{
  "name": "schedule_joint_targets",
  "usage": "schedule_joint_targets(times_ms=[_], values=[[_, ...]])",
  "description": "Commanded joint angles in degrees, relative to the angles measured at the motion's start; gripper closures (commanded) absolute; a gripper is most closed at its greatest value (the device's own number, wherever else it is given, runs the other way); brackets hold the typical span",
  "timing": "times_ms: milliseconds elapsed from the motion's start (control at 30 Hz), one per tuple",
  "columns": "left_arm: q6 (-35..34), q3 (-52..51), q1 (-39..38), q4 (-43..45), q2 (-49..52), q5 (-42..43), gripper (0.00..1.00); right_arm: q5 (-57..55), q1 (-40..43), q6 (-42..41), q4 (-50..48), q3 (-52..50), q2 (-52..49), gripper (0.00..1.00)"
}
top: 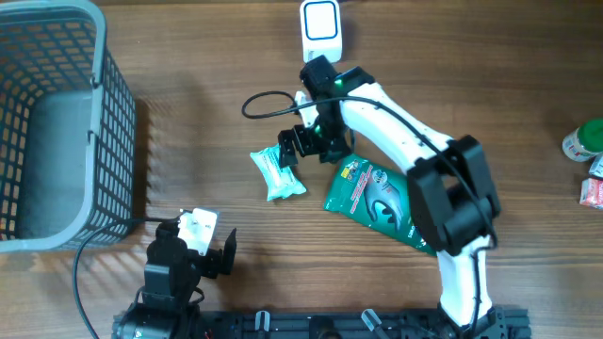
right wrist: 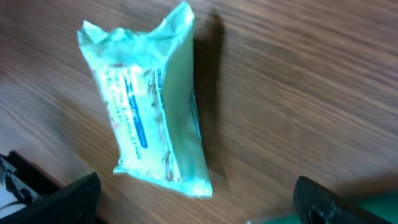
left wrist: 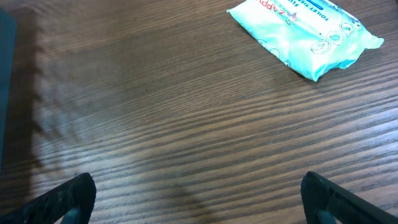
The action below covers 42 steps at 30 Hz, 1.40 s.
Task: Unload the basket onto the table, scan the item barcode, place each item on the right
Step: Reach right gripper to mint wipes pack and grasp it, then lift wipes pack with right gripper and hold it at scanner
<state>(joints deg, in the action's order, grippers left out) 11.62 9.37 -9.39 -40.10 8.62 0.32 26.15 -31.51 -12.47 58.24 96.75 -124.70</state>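
Right gripper [right wrist: 199, 198] spread wide, empty; pale turquoise plastic tissue pack [right wrist: 149, 112] just ahead. Left gripper [left wrist: 199, 194] spread wide, empty.

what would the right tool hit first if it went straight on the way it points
Most likely the tissue pack, which lies right ahead of the right tool; depth is unclear, so it could touch the table beside it instead.

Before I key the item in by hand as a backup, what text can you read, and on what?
"TOILET TISS": on the tissue pack, left wrist view; the rest is cut off or blurred.
Green pouch: print too small to read.
Tissue pack in the right wrist view: blue print blurred, unreadable.
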Motion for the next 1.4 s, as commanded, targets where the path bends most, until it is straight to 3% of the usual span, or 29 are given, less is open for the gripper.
schedule_joint_targets(times_ms=[0, 67, 100, 133, 200, 267, 333, 400, 500, 567, 667, 767, 933, 1000, 1100, 1367], values=[[-0.5, -0.1, -0.2, 0.0, -0.3, 0.3, 0.0, 3.3, -1.6, 0.3, -2.8, 0.2, -4.4, 0.01], [-0.5, -0.1, -0.2, 0.0, -0.3, 0.3, 0.0, 9.6, -1.7, -0.1, -6.1, 0.2, -8.2, 0.06], [-0.5, -0.1, -0.2, 0.0, -0.3, 0.3, 0.0, 11.0, -1.7, -0.5, -6.6, 0.2, -10.3, 0.47], [-0.5, -0.1, -0.2, 0.0, -0.3, 0.3, 0.0, 11.0, -1.6, -1.2, -5.9, 0.2, -11.1, 0.71], [-0.5, -0.1, -0.2, 0.0, -0.3, 0.3, 0.0, 11.1, -1.5, -1.2, -4.2, 0.3, -11.4, 0.96], [-0.5, -0.1, -0.2, 0.0, -0.3, 0.3, 0.0, 11.3, -1.2, -1.6, -1.2, 0.6, -11.0, 0.96], [-0.5, -0.1, -0.2, 0.0, -0.3, 0.3, 0.0, 13.4, 0.2, -9.2, 5.9, 2.5, -10.8, 0.96], [-0.5, -0.1, -0.2, 0.0, -0.3, 0.3, 0.0, 27.3, 3.7, -18.7, 20.4, 5.3, -9.9, 0.96], [-0.5, -0.1, -0.2, 0.0, -0.3, 0.3, 0.0, 41.1, 8.2, -21.4, 34.1, 5.3, -9.7, 0.96], [-0.5, -0.1, -0.2, 0.0, -0.3, 0.3, 0.0, 42.9, 10.0, -30.1, 34.1, 5.3, -9.7, 0.96], [-0.5, -0.1, -0.2, 0.0, -0.3, 0.3, 0.0, 47.2, 10.0, -33.8, 34.1, 5.3, -9.7, 0.96], [-0.5, -0.1, -0.2, 0.0, -0.3, 0.3, 0.0, 51.1, 10.0, -45.4, 34.1, 5.3, -9.7, 0.96], [-0.5, -0.1, -0.2, 0.0, -0.3, 0.3, 0.0, 51.3, 11.7, -74.3, 31.3, 5.3, -9.7, 0.95], [-0.5, -0.1, -0.2, 0.0, -0.3, 0.3, 0.0, 50.8, 12.5, -81.8, 29.9, 5.3, -9.7, 0.95], [-0.5, -0.1, -0.2, 0.0, -0.3, 0.3, 0.0, 38.3, 14.6, -105.2, 28.6, 5.3, -9.7, 0.94], [-0.5, -0.1, -0.2, 0.0, -0.3, 0.3, 0.0, 32.9, 16.8, -103.3, 32.5, 5.3, -9.8, 0.94]])
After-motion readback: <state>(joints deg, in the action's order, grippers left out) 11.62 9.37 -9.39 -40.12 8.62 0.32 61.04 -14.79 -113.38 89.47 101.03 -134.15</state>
